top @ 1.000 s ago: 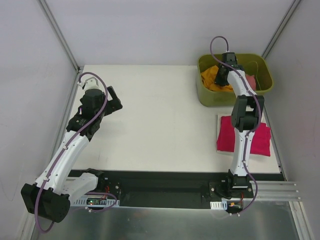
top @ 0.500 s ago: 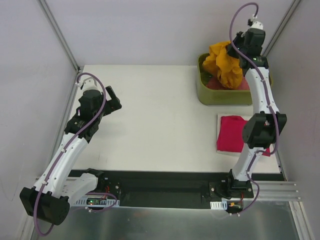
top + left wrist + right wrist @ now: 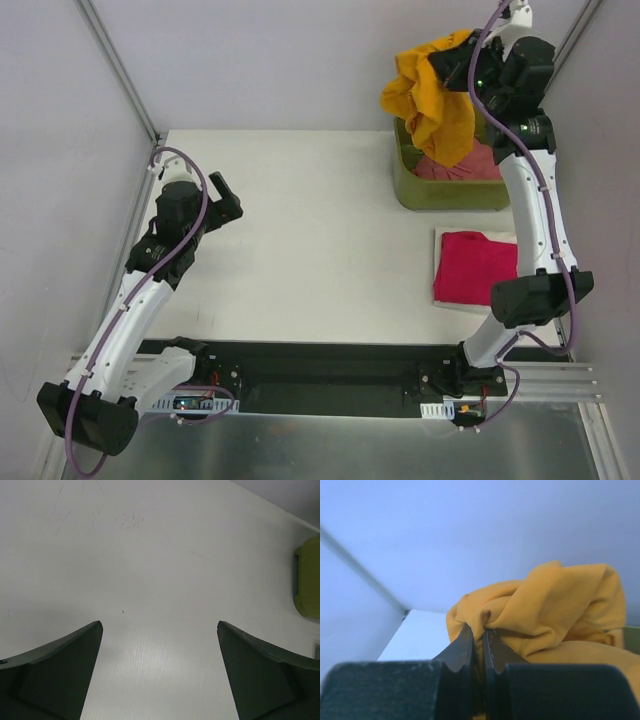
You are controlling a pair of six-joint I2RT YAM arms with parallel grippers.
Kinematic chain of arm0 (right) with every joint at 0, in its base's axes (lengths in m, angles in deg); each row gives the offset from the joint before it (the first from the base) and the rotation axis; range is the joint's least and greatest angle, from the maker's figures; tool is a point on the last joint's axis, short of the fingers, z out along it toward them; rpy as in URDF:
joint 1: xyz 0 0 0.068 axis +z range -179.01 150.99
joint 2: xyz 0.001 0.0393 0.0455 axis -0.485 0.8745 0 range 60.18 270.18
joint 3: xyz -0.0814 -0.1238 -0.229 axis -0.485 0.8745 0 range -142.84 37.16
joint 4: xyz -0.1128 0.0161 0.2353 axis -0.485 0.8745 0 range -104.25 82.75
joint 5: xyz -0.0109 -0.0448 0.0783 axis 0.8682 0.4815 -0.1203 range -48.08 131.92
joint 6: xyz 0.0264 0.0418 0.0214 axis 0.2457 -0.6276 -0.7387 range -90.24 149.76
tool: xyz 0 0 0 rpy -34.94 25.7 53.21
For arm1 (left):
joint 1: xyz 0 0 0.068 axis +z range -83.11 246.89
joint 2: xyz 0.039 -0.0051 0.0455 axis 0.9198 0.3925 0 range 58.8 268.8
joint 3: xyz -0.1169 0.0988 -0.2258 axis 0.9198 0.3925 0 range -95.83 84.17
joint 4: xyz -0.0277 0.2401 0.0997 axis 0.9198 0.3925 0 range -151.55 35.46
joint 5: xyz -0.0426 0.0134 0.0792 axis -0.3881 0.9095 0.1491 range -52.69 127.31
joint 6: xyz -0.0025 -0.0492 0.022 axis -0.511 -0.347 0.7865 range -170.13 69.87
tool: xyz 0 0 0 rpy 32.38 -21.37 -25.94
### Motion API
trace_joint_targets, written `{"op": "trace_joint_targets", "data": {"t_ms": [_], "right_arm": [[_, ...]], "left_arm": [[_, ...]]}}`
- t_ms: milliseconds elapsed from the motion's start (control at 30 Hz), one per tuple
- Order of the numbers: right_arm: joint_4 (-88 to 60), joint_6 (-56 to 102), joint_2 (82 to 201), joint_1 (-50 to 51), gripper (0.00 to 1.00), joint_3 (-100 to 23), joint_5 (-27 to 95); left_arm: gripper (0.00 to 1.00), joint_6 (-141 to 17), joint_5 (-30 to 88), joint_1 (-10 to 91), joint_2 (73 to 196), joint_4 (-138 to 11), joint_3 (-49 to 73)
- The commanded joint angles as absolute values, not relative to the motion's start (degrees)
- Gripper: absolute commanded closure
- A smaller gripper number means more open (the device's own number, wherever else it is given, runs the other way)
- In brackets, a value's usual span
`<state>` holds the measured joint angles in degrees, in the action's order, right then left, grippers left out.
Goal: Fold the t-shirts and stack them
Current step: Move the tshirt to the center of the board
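My right gripper [image 3: 462, 62] is shut on a fold of the orange-yellow t-shirt [image 3: 432, 95] and holds it high above the olive-green bin [image 3: 407, 178]; the shirt hangs bunched below it. In the right wrist view the gripper [image 3: 478, 630] pinches the cloth [image 3: 555, 605]. The salmon-pink t-shirt [image 3: 455, 168] lies in the bin. The magenta t-shirt [image 3: 475, 268] lies folded on the table at the right. My left gripper [image 3: 225, 196] is open and empty over the table's left side; it also shows in the left wrist view [image 3: 159, 630].
The white table [image 3: 320, 230] lies between the arms. The bin's edge shows at the right of the left wrist view [image 3: 307, 582]. Grey walls stand close at the left, back and right.
My right gripper has lifted the orange-yellow t-shirt out of the bin and up high, uncovering the salmon-pink shirt. The left arm has barely shifted.
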<state>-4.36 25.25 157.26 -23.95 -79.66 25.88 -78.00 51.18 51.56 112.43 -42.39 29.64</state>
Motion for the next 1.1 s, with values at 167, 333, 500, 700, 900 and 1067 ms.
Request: {"op": "trace_joint_targets", "data": {"t_ms": [167,333,500,700,900,1067], "right_arm": [[-2.64,28.8,145.26,-1.98,0.96,-78.34,16.78],[3.47,31.95,146.22,4.47,0.87,-71.22,17.65],[18.16,35.91,150.78,4.39,0.49,-68.05,40.02],[27.24,36.53,150.38,4.47,0.03,-60.95,55.56],[18.19,34.77,142.46,5.52,0.03,-42.34,45.45],[13.97,35.04,138.58,10.96,0.03,-32.73,35.69]], "left_arm": [[0.01,-84.13,52.42,51.6,105.22,-43.62,32.57],[0.01,-87.47,53.49,51.6,100.73,-42.83,35.47],[0.01,-89.06,52.08,51.6,94.58,-41.16,37.66],[0.01,-90.47,52.34,51.6,89.83,-37.82,40.39],[0.01,-90.99,48.75,51.6,90.97,-33.6,41.27],[0.01,-91.7,42.51,51.6,94.92,-30.7,43.37]]}}
